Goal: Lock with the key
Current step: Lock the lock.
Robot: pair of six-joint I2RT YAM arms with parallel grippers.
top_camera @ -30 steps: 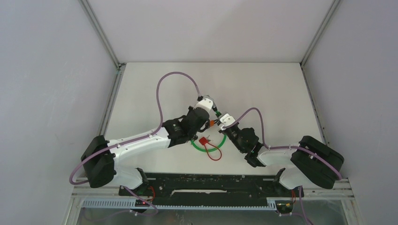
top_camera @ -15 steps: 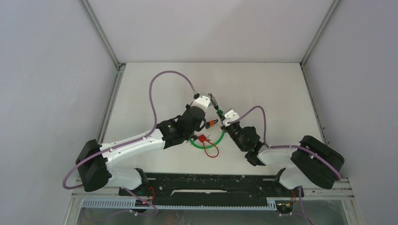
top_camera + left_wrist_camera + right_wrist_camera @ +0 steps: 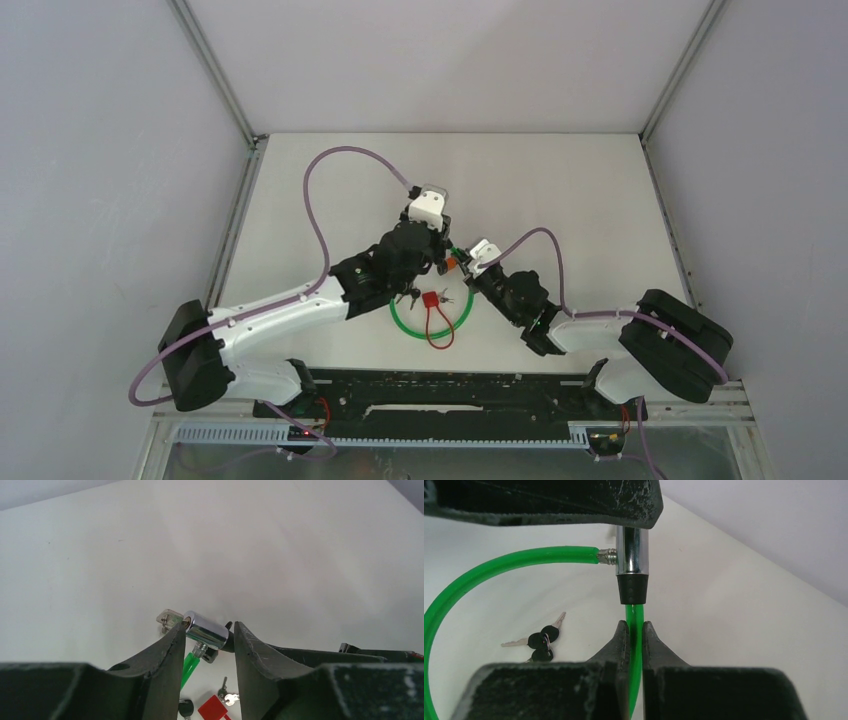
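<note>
Over the desk (image 3: pixel 250 555), the chrome lock barrel (image 3: pixel 205 629) is between the open jaws of the left pincer (image 3: pixel 210 627) and the green cable (image 3: pixel 514 562) pinched by the right pincer (image 3: pixel 635 625), apparently braced for the key (image 3: pixel 167 617) at the barrel's end.

This looked like a robotics lab test cell rather than any lived-in room. A plain white table (image 3: pixel 560 190) was boxed in by blank grey panels (image 3: pixel 100 200) held in aluminium framing (image 3: pixel 213 75). The left arm (image 3: pixel 285 312) and right arm (image 3: pixel 600 325), both white and black, were bolted to a black mounting rail (image 3: pixel 450 395) at the near edge. A slotted cable duct (image 3: pixel 400 437) ran just below it, and purple cables (image 3: pixel 352 149) looped free overhead.
</note>
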